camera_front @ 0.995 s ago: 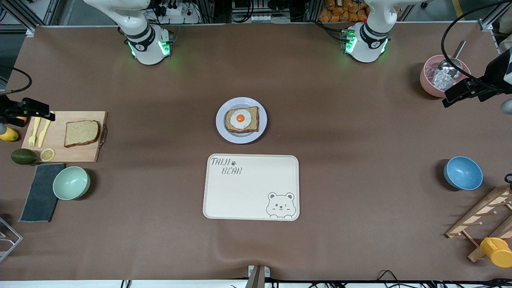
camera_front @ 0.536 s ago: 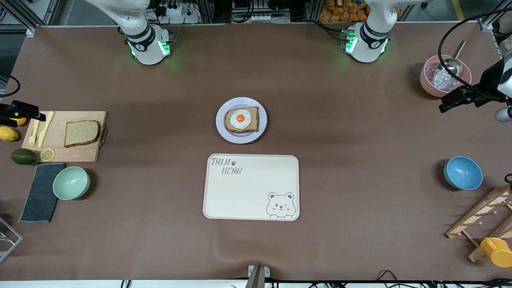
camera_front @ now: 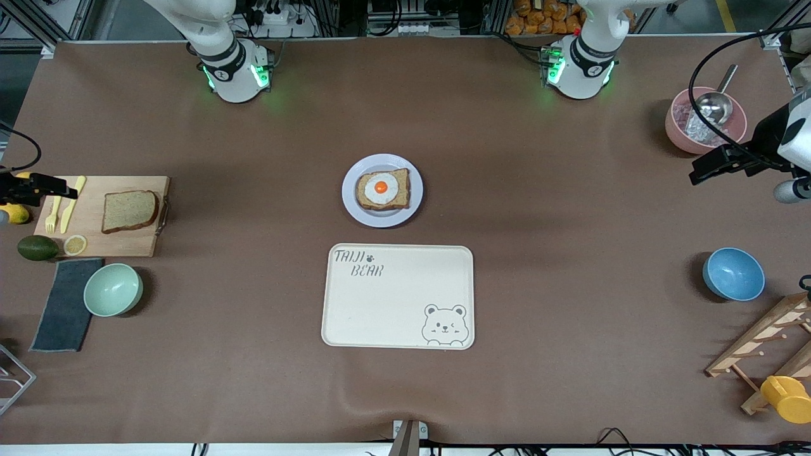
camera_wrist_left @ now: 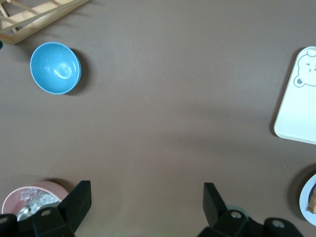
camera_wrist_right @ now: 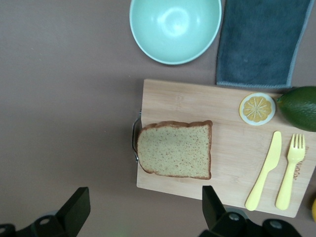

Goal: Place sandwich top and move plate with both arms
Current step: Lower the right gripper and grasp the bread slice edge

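The sandwich top (camera_front: 130, 211) lay on the cutting board (camera_front: 101, 240) at the desk's (camera_front: 253, 380) 9 o'clock edge; soft and light, it likely needed a gentle pinch across opposite crusts. The plate (camera_front: 382, 190) sat at desk centre. The right gripper (camera_wrist_right: 143, 210), fingers apart and empty, hovered over the board. The left gripper (camera_wrist_left: 147, 207), equally spread, waited over bare desk near 3 o'clock.

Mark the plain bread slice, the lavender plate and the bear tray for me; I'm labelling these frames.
plain bread slice (camera_wrist_right: 175, 149): right wrist view, middle of the crumb.
lavender plate (camera_front: 350, 190): front view, bare rim.
bear tray (camera_front: 393, 304): front view, blank middle.
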Robot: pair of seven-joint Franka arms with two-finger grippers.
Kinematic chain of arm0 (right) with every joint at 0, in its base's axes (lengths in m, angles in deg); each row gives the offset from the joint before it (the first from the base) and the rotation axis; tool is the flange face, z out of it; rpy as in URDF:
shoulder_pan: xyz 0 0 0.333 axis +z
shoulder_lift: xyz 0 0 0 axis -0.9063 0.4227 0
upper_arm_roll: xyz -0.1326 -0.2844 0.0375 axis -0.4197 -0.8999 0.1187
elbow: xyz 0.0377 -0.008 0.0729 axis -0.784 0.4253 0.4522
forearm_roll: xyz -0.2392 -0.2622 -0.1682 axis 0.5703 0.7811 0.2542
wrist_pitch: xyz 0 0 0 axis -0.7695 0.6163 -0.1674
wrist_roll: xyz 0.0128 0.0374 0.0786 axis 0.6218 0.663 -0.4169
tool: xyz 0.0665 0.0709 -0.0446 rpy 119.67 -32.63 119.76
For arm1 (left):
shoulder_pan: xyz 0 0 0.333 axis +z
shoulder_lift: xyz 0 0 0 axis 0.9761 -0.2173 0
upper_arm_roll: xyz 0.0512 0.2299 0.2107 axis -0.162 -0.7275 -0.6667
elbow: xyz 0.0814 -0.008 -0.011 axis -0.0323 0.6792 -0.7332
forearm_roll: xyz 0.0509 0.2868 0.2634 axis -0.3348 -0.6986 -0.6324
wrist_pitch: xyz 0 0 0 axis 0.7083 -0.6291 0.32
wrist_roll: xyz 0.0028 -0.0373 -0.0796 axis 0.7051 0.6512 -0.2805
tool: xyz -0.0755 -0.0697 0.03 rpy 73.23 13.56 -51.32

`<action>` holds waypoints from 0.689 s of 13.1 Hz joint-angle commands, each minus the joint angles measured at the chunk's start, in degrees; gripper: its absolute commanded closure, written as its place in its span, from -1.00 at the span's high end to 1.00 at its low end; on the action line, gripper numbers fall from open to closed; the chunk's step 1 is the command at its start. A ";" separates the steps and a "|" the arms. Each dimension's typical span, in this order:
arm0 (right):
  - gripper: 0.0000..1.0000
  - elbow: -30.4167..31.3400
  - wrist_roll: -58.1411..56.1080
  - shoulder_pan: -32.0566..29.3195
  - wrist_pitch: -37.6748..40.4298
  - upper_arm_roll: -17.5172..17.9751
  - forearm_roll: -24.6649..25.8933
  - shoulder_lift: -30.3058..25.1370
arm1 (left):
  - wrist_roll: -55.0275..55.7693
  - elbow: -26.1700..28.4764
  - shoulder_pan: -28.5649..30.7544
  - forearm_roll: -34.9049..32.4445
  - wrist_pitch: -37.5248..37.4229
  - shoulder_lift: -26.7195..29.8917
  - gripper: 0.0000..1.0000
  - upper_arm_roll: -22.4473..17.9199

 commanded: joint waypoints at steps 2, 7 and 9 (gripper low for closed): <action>0.81 -0.15 -8.19 -4.07 -4.94 0.91 -1.36 6.07 | 0.19 -0.02 -0.51 -0.76 1.24 -0.67 1.00 0.55; 0.69 0.02 -14.78 -7.59 -10.39 1.08 -2.32 12.85 | 0.19 0.15 -0.51 -0.85 1.33 -1.11 1.00 0.55; 0.51 1.94 -17.69 -7.77 -14.07 1.00 -4.69 14.00 | 0.19 0.24 -0.51 -0.85 1.59 -1.19 1.00 0.55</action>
